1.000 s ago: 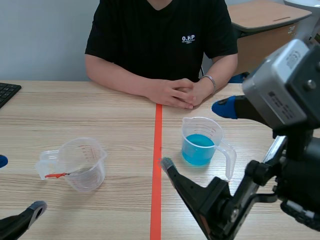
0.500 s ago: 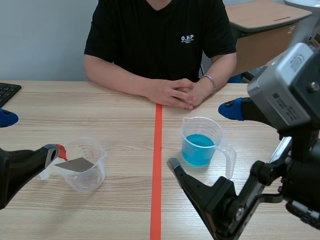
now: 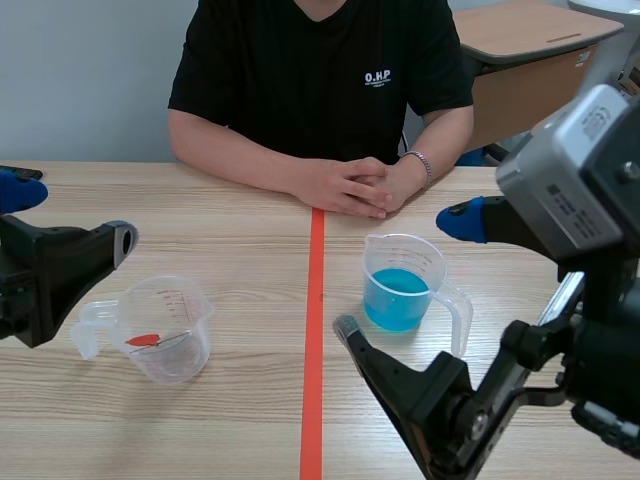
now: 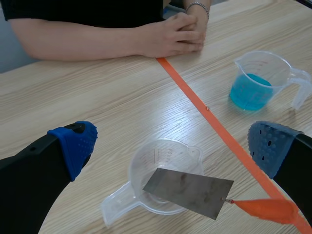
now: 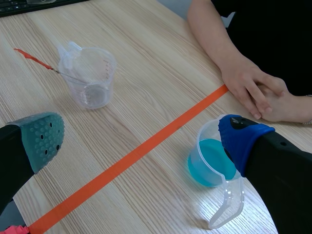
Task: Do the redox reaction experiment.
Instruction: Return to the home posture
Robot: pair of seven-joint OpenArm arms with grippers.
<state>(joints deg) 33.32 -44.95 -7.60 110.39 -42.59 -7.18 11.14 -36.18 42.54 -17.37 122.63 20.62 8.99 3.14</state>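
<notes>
L gripper open, empty, above clear cup on desk; metal plate leans in cup, long axis slanting out to red tag; L arm nearer; R gripper open by blue-soln cup.

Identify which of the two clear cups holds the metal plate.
The cup on the left arm's side of the tape: the plate leans inside it. The other cup holds blue liquid.
</notes>
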